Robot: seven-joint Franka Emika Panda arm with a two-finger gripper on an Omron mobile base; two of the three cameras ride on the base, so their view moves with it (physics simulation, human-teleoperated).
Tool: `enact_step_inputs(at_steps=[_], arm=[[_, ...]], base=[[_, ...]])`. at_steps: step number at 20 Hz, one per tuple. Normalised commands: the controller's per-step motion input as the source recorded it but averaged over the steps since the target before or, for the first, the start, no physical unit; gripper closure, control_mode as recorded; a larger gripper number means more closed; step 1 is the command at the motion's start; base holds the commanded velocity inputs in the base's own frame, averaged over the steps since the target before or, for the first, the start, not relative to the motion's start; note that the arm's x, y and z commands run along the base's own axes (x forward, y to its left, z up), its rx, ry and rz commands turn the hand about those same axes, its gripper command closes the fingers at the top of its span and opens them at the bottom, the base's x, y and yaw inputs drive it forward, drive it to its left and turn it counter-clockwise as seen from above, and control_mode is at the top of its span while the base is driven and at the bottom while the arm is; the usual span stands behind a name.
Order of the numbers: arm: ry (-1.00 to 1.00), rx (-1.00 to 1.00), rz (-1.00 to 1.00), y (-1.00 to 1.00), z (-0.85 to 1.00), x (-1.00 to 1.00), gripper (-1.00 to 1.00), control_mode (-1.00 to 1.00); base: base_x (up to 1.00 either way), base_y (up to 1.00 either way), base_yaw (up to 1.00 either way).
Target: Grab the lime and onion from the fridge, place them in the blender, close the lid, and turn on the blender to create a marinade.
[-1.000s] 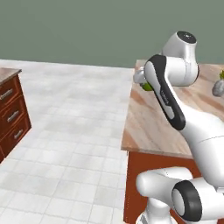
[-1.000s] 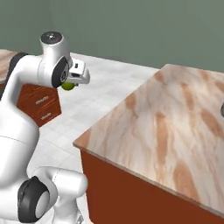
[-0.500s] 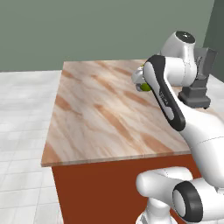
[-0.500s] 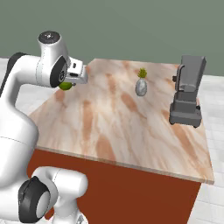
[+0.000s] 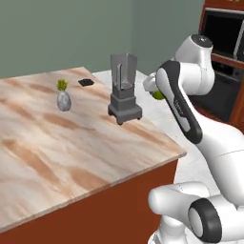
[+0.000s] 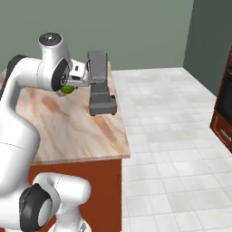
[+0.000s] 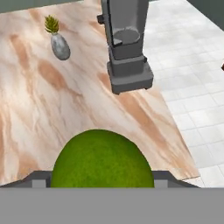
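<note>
Yellow-green round lime [image 7: 103,159] sits pinched in the gripper [image 6: 68,89]; the base has swung round, bringing the dark grey smoky-jarred blender [image 5: 124,88] near, lidless, ready for loading

The counter [image 5: 71,143] looked like polished veined marble; the blender [image 5: 124,88] had matt grey plastic and smoky jar; the lime [image 7: 103,159] looked finely pebbled.

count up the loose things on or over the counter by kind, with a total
blender: 1
lid, lying on the counter apart from the jar: 1
vase with green leaves: 1
lime, held in the claw: 1
total: 4
</note>
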Motion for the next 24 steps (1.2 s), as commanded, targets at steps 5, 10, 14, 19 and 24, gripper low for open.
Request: enact_step_inputs(at_steps=[5,10,14,19,24], arm=[[0.0,0.0,0.0,0.0,0.0,0.0,1.0,1.0],[0.0,0.0,0.0,0.0,0.0,0.0,1.0,1.0],[0.0,0.0,0.0,0.0,0.0,0.0,1.0,1.0],[0.0,0.0,0.0,0.0,0.0,0.0,1.0,1.0],[0.0,0.0,0.0,0.0,0.0,0.0,1.0,1.0]], base=[[0.58,-0.6,-0.31],[0.62,-0.76,-0.07],[0.42,-0.9,0.15],[0.32,-0.78,0.41],[0.48,-0.38,0.58]])
